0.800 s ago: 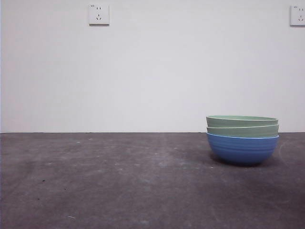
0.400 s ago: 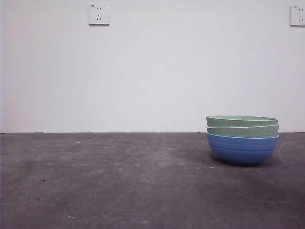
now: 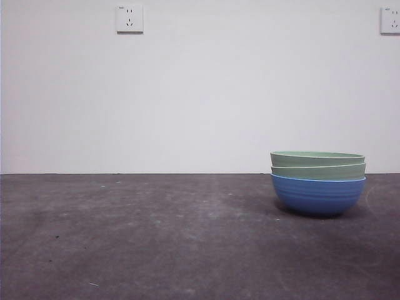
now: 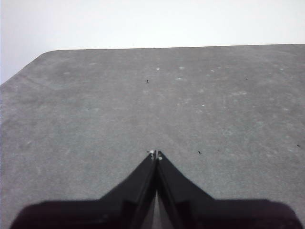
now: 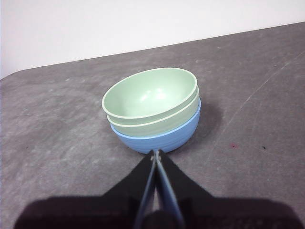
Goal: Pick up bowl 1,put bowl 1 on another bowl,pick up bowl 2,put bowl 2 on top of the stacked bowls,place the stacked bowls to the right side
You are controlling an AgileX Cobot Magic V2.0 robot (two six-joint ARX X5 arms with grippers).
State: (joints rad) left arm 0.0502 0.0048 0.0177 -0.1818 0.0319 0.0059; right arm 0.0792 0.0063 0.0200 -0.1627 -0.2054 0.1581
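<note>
— Blue at the bottom, two pale green ones nested inside it: that's the stacked bowls (image 3: 318, 183), right?

— Yes. The blue bowl (image 3: 318, 195) sits flat on the grey worktop (image 3: 156, 237), toward the right in the front view, with the lower green bowl (image 3: 318, 171) seated in it and the upper green bowl (image 3: 317, 158) seated in that one. All three are upright, the green rims slightly tilted.

— Anything gripping them?

— No. In the right wrist view the right pincer (image 5: 156, 153) has its jaws pressed together with nothing between them, its tip near the blue bowl's side, apart from the stack as far as I can tell.

— And the other arm?

— The left pincer (image 4: 155, 154) is likewise closed and empty, over bare worktop well away from the bowls.

— What's behind the stack?

— A plain white wall (image 3: 200, 94) with two sockets high up, the left socket (image 3: 129, 19) and the right socket (image 3: 390, 20) at the picture's edge.
</note>
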